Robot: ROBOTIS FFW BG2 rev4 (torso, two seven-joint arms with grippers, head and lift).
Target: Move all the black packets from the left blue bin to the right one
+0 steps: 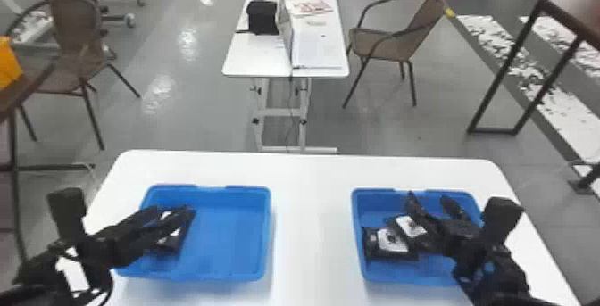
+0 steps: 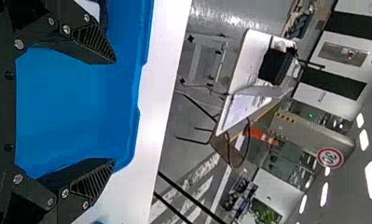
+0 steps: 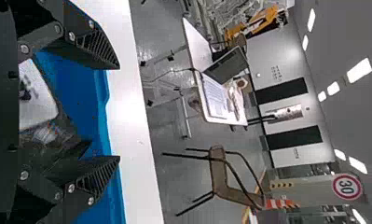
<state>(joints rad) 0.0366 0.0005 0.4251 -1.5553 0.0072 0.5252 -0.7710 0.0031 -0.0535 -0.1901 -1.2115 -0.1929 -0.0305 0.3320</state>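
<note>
In the head view my left gripper is over the left side of the left blue bin, partly covering a black packet with white label patches. The left wrist view has that gripper open, bare blue bin floor between its fingers. My right gripper is over the right blue bin. Two black packets with white labels are in that bin, one at its left and another beside the right gripper. Seen from the right wrist, this gripper stands open near a white-labelled packet.
Both bins stand on a white table, with a strip of tabletop between them. Beyond its far edge are a second white table and a brown chair on the floor. Another brown chair stands at the far left.
</note>
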